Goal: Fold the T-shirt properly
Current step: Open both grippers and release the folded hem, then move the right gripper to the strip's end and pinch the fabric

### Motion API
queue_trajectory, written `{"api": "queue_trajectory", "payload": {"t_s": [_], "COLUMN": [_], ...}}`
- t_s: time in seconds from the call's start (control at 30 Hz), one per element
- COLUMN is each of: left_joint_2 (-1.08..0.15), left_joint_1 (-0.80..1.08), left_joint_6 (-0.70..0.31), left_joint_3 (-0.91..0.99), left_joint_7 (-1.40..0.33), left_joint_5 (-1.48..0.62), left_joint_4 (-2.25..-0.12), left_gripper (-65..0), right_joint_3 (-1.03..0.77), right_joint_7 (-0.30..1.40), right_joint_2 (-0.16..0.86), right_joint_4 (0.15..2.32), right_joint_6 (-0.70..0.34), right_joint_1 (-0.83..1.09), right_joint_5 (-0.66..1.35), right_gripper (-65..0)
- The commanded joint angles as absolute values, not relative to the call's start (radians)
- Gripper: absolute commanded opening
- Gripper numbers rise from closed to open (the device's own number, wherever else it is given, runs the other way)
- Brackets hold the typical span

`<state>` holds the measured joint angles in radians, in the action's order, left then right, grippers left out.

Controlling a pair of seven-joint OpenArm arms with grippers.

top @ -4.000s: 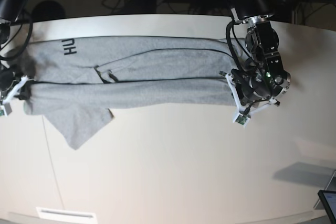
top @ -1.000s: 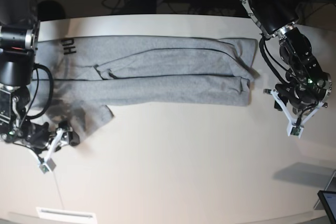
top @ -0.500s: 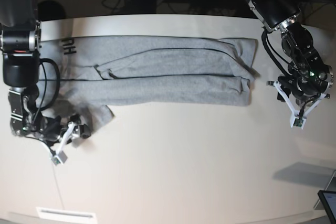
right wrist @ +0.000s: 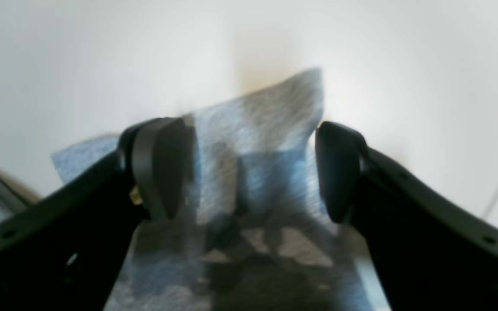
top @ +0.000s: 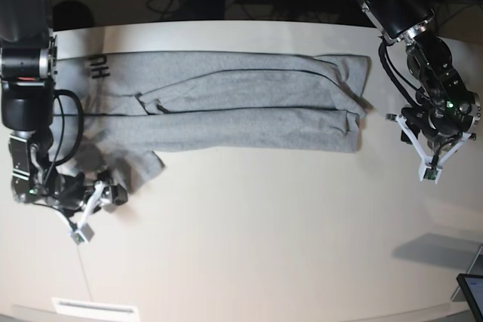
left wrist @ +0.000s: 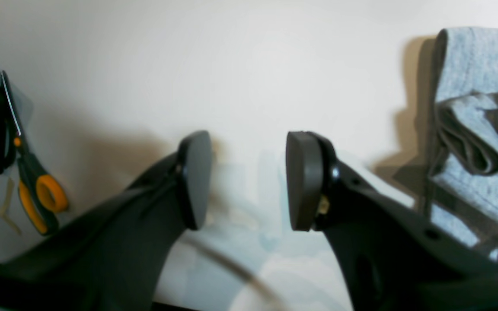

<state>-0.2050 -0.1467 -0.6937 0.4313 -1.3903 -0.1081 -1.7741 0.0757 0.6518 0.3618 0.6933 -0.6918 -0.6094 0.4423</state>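
Note:
The grey T-shirt (top: 226, 103) lies in a long folded band across the far part of the table, with black letters (top: 98, 69) at its left end. One sleeve (top: 136, 167) sticks out toward the front. My right gripper (top: 115, 192) sits at that sleeve's tip. In the right wrist view the gripper (right wrist: 249, 172) is open, its fingers (right wrist: 162, 168) on either side of the grey sleeve corner (right wrist: 270, 125). My left gripper (top: 423, 124) hovers just off the shirt's right end. It is open (left wrist: 249, 179) over bare table, with the shirt's folded edge (left wrist: 474, 86) to its right.
Orange-handled scissors (left wrist: 37, 190) lie at the left of the left wrist view. A thin seam (top: 81, 269) runs over the table's front left, near a white label (top: 94, 308). A tablet corner (top: 472, 292) shows at the front right. Dark cables and gear stand behind the table.
My right gripper has moved down and to the right, closing in on the sleeve tip. The left arm has shifted slightly away from the shirt's end. The shirt itself lies as before.

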Motion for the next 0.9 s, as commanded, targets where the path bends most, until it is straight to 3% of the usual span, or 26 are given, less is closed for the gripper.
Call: {"api": "queue_trajectory", "payload": {"t_s": [0.0, 0.23, 0.53, 0.77, 0.87], "left_joint_2": [-0.220, -0.220, -0.220, -0.220, -0.220], "left_joint_1": [-0.165, -0.165, -0.165, -0.165, -0.165], "left_joint_6": [-0.698, -0.698, -0.698, -0.698, -0.698], "left_joint_3": [0.433, 0.433, 0.433, 0.433, 0.433], "left_joint_7": [-1.377, -1.377, -1.377, -1.377, -1.377], "left_joint_5": [-0.107, -0.107, -0.107, -0.107, -0.107], "left_joint_4": [-1.794, -1.794, -1.794, -1.794, -1.793], "left_gripper": [-37.6, -37.6, -37.6, -37.6, -37.6], "right_joint_3": [0.073, 0.074, 0.076, 0.070, 0.067], "right_joint_7": [0.627, 0.616, 0.501, 0.493, 0.493], "right_joint_2": [0.383, 0.384, 0.383, 0.343, 0.340], "right_joint_4": [0.707, 0.694, 0.522, 0.519, 0.519], "right_joint_6": [-0.698, -0.698, -0.698, -0.698, -0.698], "right_joint_1": [-0.659, -0.680, -0.710, -0.707, -0.690], "right_joint_5": [0.460, 0.458, 0.456, 0.314, 0.314], "right_gripper": [-19.9, -19.4, -19.4, -20.5, -28.7]}}
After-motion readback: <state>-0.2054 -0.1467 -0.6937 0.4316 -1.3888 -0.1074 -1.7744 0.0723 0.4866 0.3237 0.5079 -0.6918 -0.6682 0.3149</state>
